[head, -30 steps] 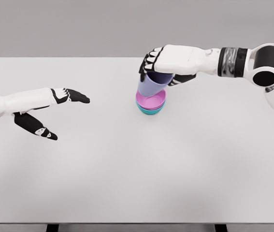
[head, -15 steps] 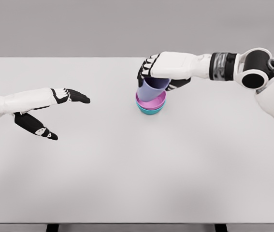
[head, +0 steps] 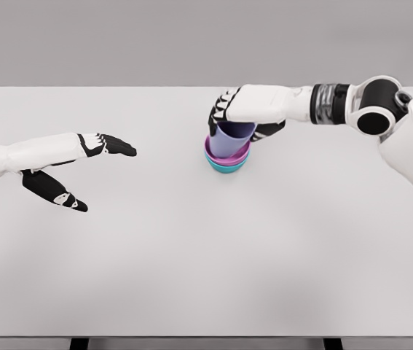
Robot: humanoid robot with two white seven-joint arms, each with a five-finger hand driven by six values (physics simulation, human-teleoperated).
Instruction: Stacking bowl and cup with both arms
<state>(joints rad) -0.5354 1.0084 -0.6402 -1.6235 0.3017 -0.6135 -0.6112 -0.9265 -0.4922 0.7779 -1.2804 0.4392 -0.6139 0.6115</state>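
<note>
Cup (head: 232,138) in mid-table bowls (head: 227,158) — right hand (head: 246,111) clasped

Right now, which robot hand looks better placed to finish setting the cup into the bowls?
The right robot hand. It already grips the purple cup directly over the pink bowl, while the left robot hand sits open, far off to the side.

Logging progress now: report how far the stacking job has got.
Done: the pink bowl sits nested in the teal bowl. In hand: the right hand grips the purple cup, its base inside the pink bowl. Left: letting go. The left hand hovers open, apart.
</note>
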